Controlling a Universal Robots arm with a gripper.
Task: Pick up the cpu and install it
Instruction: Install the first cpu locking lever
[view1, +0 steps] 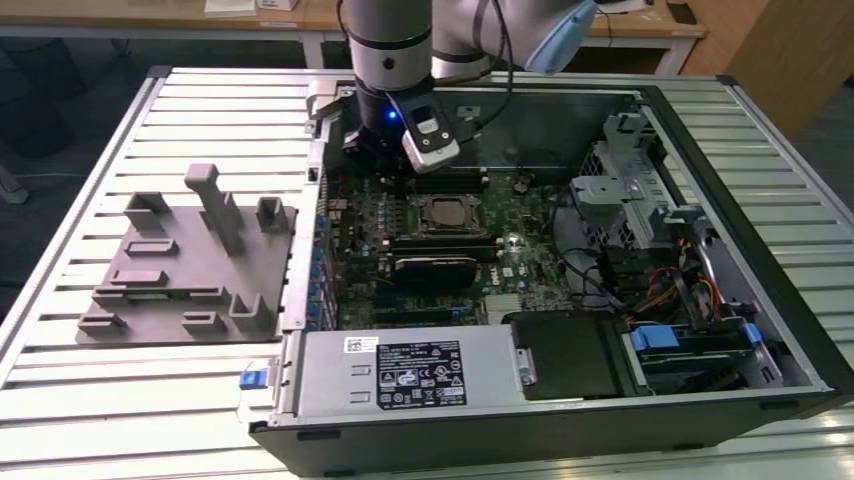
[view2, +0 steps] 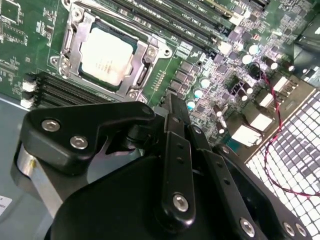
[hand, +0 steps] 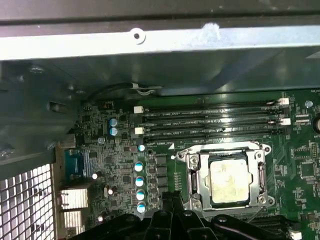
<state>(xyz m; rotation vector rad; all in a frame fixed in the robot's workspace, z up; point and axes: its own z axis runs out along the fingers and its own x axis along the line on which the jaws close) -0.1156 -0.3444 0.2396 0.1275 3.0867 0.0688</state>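
The cpu (view1: 443, 214) lies flat in the motherboard socket, its silvery top plate up, inside the open computer case. In both wrist views the cpu (view2: 107, 55) (hand: 229, 181) sits within the metal socket frame (hand: 192, 170), with nothing touching it. My gripper (view1: 380, 158) hangs over the board towards the case's back wall, to the exterior view's left of the socket and apart from the chip. Its black fingers (hand: 166, 202) are close together, shut on nothing. The gripper (view2: 172, 102) points at the board beside the socket.
The grey fixture tray (view1: 187, 260) with upright posts rests on the slatted table at the exterior view's left. Memory slots (hand: 210, 120) run beside the socket. A power supply (view1: 400, 375) and a drive cage (view1: 641, 200) crowd the case's front and right.
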